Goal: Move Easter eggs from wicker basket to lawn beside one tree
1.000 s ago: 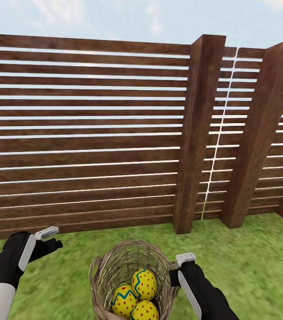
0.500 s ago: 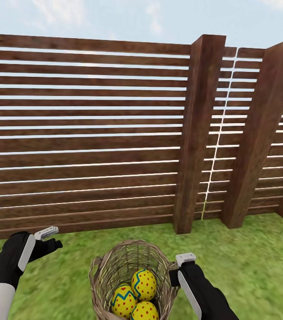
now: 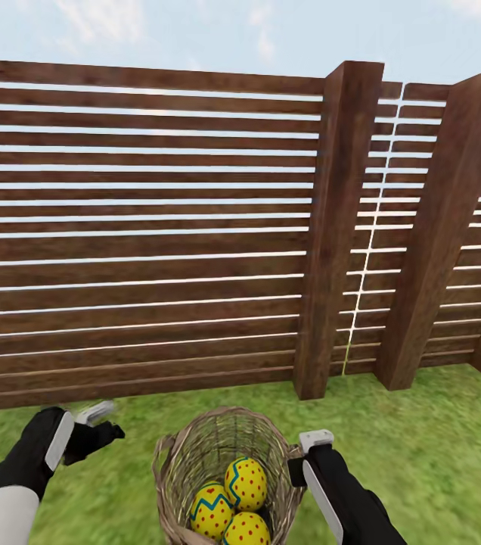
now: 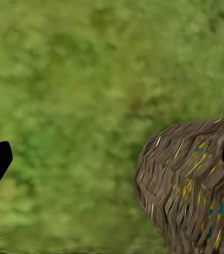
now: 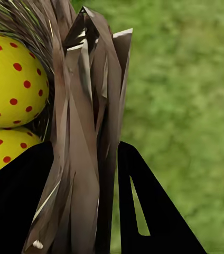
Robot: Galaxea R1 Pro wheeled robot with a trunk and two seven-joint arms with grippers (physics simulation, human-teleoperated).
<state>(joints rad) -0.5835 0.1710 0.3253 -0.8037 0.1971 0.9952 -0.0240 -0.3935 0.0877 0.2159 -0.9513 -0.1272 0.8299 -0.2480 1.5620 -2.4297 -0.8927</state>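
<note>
The right hand [image 5: 85, 174] is clamped on the wall of the wicker basket [image 3: 195, 454], which hangs above the lawn [image 3: 437, 439] holding three Easter eggs [image 3: 234, 501]. The left hand [image 3: 93, 428], fingers apart, hovers beside it. Better, probably, to steady the basket and reach in from above. Behind stands the fence [image 3: 157, 227].

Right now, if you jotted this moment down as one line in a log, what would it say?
right gripper: shut on wicker basket rim | left gripper: open, over lawn | three Easter eggs: in basket | backdrop: fence
</note>
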